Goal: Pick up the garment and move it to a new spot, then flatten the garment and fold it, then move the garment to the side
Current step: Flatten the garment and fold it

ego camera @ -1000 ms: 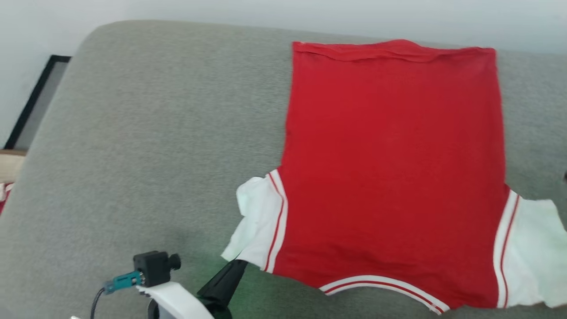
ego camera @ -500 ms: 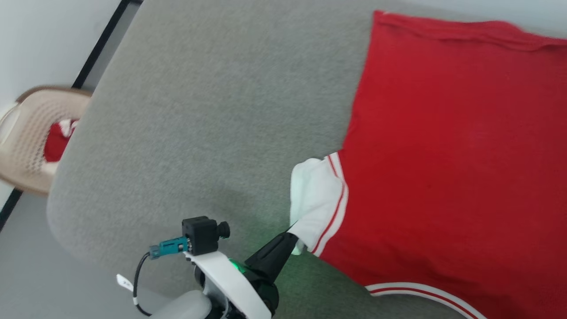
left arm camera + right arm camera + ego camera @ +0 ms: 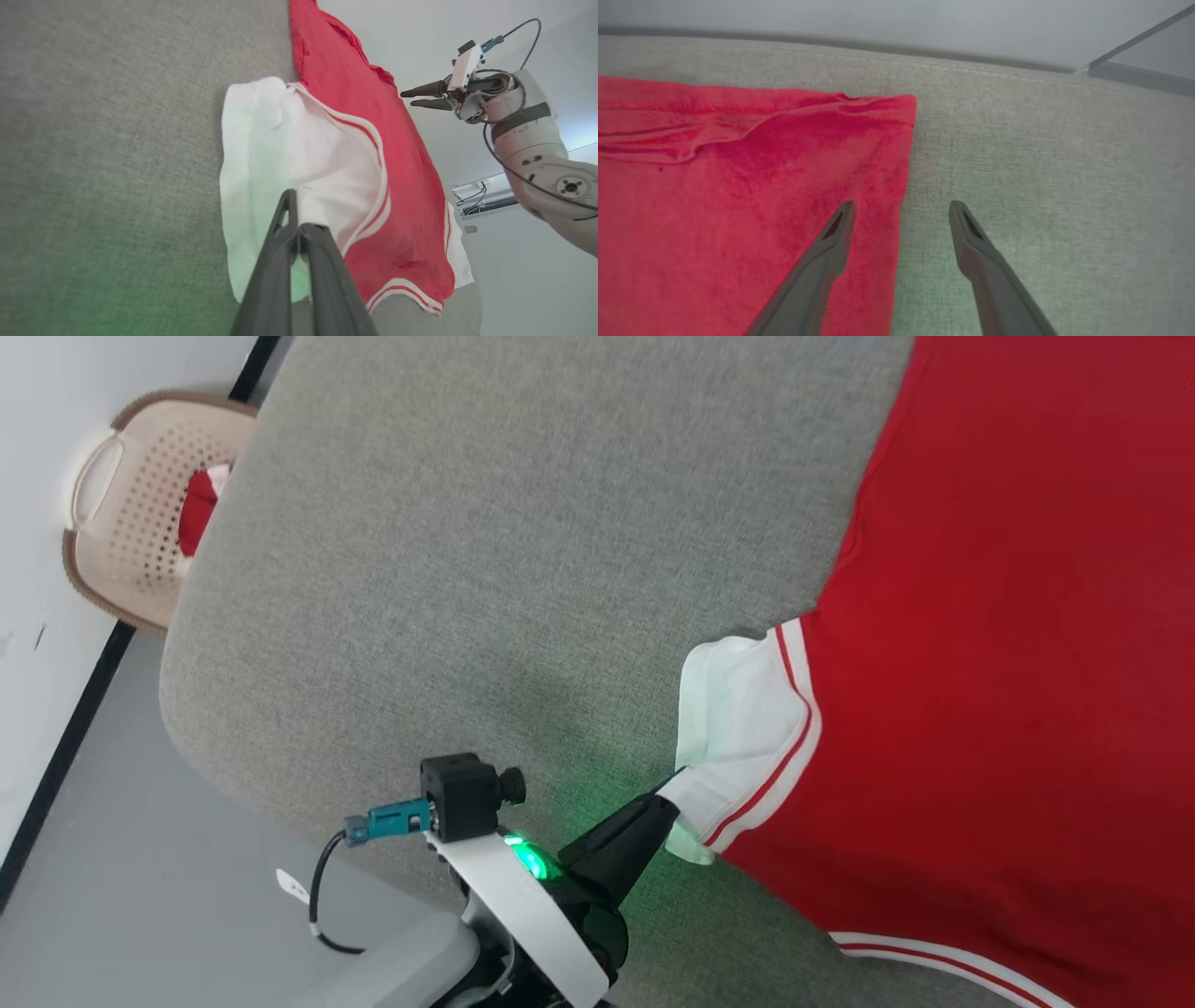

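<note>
One white sleeve [image 3: 738, 709] of the bright red soft-fabric garment [image 3: 1008, 635], spread on the grey upholstered surface [image 3: 467, 569], is pinched by the closed left gripper [image 3: 676, 782]; the right gripper [image 3: 902, 206] is held open.

One garment [image 3: 1008, 663], one basket [image 3: 140, 476], one left claw [image 3: 677, 777], one right claw [image 3: 902, 205]

Grey fabric surface [image 3: 485, 541]; beige perforated basket [image 3: 140, 537] (something red inside) — beside the white wall [image 3: 37, 448].
</note>
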Robot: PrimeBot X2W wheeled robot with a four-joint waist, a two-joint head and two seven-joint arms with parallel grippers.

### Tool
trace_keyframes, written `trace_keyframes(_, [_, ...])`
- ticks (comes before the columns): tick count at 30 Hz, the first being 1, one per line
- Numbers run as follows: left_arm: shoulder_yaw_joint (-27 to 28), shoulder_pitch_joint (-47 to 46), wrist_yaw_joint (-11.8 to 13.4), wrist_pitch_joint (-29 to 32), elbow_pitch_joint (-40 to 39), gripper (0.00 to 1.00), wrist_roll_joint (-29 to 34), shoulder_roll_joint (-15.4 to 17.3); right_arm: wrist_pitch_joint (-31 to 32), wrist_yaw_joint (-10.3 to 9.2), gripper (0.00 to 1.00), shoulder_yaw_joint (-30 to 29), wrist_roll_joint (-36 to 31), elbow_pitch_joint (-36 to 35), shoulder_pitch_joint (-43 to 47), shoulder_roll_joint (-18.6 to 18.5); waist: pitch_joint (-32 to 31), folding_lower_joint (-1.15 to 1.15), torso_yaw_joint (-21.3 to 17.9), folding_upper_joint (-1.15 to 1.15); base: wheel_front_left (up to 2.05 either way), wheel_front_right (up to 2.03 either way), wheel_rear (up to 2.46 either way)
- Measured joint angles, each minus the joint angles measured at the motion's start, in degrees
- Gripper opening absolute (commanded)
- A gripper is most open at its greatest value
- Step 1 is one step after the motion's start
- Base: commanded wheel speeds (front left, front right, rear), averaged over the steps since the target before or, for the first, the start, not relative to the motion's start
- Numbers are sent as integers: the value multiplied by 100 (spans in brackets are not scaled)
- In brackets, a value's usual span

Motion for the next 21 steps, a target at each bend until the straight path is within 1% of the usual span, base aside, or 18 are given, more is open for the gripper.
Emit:
trace_keyframes(3, [-20,-93,0,0,-57,0,3,-5,242,0,100,-56,-164,168,-164,27,221,1,57,0,0,0,0])
trace_keyframes(7, [11,-168,0,0,-136,0,9,-29,524,-1,100,-19,-278,209,-390,67,455,0,84,0,0,0,0])
trace_keyframes(8, [14,-168,0,0,-144,0,10,-34,549,-1,96,-9,-274,190,-440,75,500,0,83,0,0,0,0])
trace_keyframes(9, [19,-170,0,0,-153,0,13,-42,560,-1,42,-7,-271,177,-476,89,541,0,80,0,0,0,0])
trace_keyframes(10, [26,-171,-1,0,-157,0,20,-46,560,-1,0,12,-271,157,-498,102,572,0,73,0,0,0,0])
trace_keyframes(13, [67,-205,0,0,-154,0,36,-62,458,0,0,64,-252,127,-572,125,637,0,30,0,0,0,0])
trace_keyframes(17, [231,-249,-1,0,-137,0,81,-56,245,1,0,88,-138,133,-665,254,636,0,-99,0,0,0,0])
trace_keyframes(21, [437,-200,0,0,-103,0,163,9,190,0,0,530,222,-3,-583,276,541,0,-298,0,0,0,0])
